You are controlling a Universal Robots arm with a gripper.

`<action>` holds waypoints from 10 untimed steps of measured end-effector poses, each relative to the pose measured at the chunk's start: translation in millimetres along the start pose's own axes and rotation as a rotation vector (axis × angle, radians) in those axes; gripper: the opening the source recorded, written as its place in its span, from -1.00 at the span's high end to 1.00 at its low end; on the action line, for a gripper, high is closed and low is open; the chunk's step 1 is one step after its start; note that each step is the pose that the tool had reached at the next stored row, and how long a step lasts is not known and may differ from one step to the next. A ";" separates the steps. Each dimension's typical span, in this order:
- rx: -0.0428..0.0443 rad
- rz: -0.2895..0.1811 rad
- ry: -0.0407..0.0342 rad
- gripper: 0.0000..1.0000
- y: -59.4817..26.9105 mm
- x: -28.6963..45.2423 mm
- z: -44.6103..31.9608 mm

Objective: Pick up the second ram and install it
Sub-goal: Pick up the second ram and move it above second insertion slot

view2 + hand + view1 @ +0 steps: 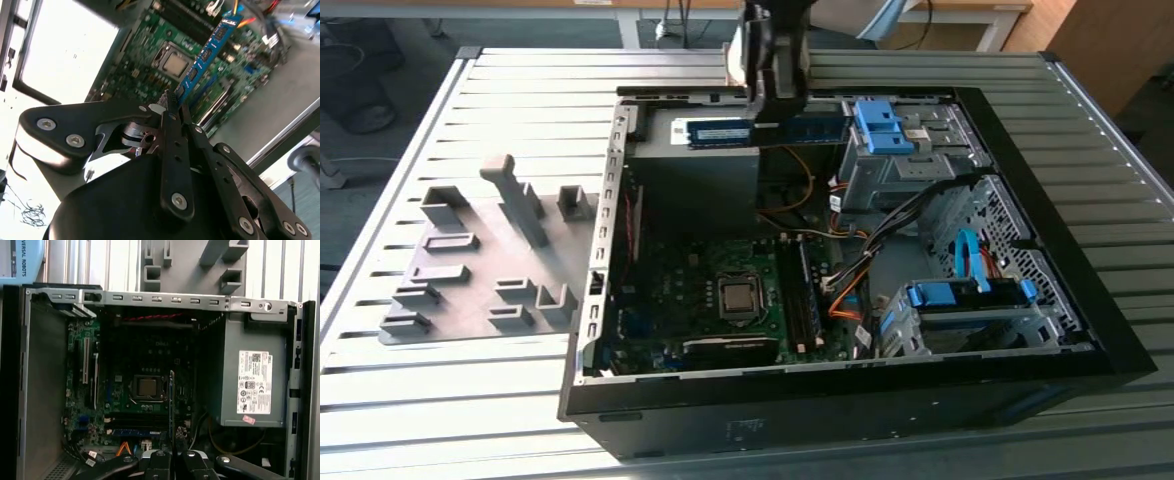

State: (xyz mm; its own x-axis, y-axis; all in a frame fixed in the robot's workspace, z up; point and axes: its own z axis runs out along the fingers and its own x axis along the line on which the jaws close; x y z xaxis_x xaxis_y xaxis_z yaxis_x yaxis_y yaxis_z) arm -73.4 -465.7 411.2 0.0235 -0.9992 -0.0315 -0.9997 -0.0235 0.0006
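The gripper (172, 112) has its jaws clamped on the middle of the second ram (205, 55), held above the open computer case (1067, 300), toward the motherboard's (145, 390) twelve o'clock, so pickup looks done, installing remains.

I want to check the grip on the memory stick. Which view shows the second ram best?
The second wrist view: the second ram shows its chip-lined face, rising from the shut gripper. The first wrist view shows it edge-on; the exterior view shows it partly behind the gripper.
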 end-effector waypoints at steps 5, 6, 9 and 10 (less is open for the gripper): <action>0.0000 0.000 0.0000 0.72 -20.7 0.5 0.7; 0.0000 0.000 0.0000 0.72 -22.3 0.6 0.7; 0.0000 0.000 0.0001 0.72 -22.7 0.6 0.7; 0.0000 0.000 0.0001 0.72 -23.0 0.6 0.7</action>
State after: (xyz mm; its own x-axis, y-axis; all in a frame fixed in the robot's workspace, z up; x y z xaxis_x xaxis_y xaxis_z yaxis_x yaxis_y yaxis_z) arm -50.4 -465.7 410.5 0.0236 -0.9992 -0.0314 -0.9997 -0.0236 0.0006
